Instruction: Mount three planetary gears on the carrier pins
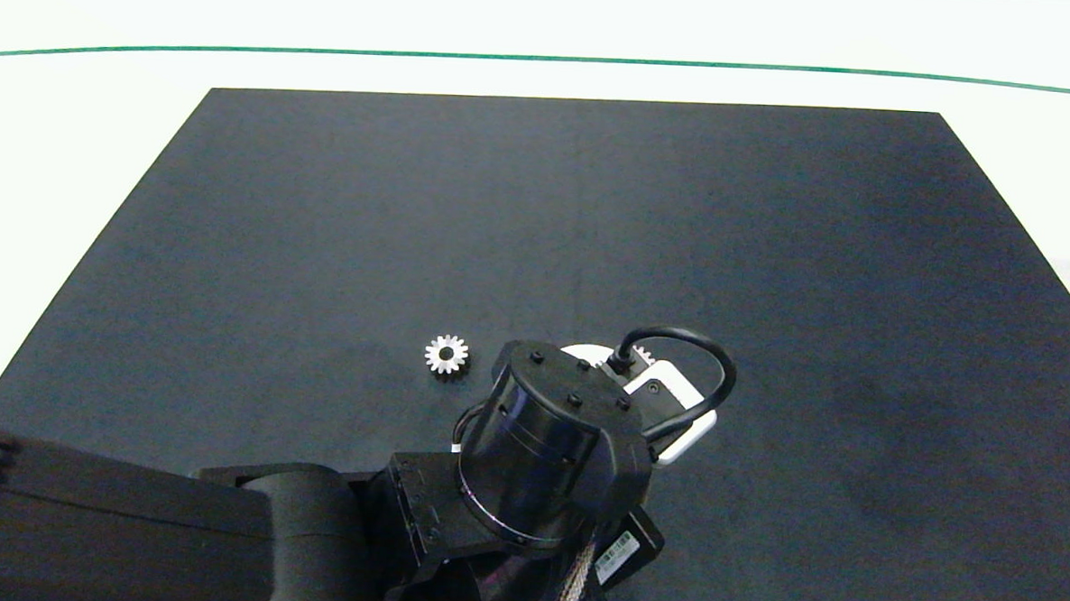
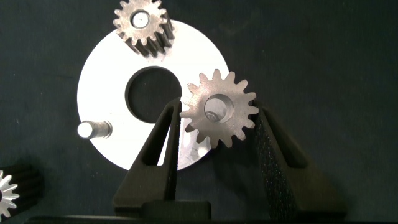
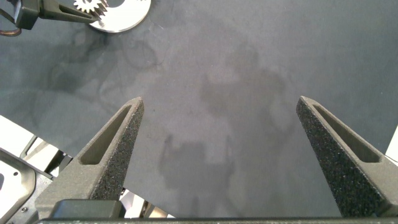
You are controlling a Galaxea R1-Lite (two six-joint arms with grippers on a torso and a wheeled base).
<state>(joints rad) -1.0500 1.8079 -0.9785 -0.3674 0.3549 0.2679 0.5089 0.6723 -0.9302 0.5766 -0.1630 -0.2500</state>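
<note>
Gear bore hangs over the third pin, nearly centred

The left gripper (image 2: 217, 134), near the black mat's (image 1: 772, 257) front edge, pinches a small silvery toothed gear (image 2: 219, 109) flat over the white round carrier disc (image 2: 106, 74); a pin tip shows through its bore, slightly off-centre. One gear (image 2: 142, 25) sits on its pin, one short white peg (image 2: 93, 129) stands bare, a spare gear (image 1: 447, 355) lies beside the disc. The right gripper (image 3: 224, 155) is spread wide, empty.

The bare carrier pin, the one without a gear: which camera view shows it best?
The left wrist view: the bare carrier pin stands in plain sight on the white disc. In the head view the left arm covers most of the disc, hiding this pin. The right wrist view shows only the disc's far edge, no pin.
</note>
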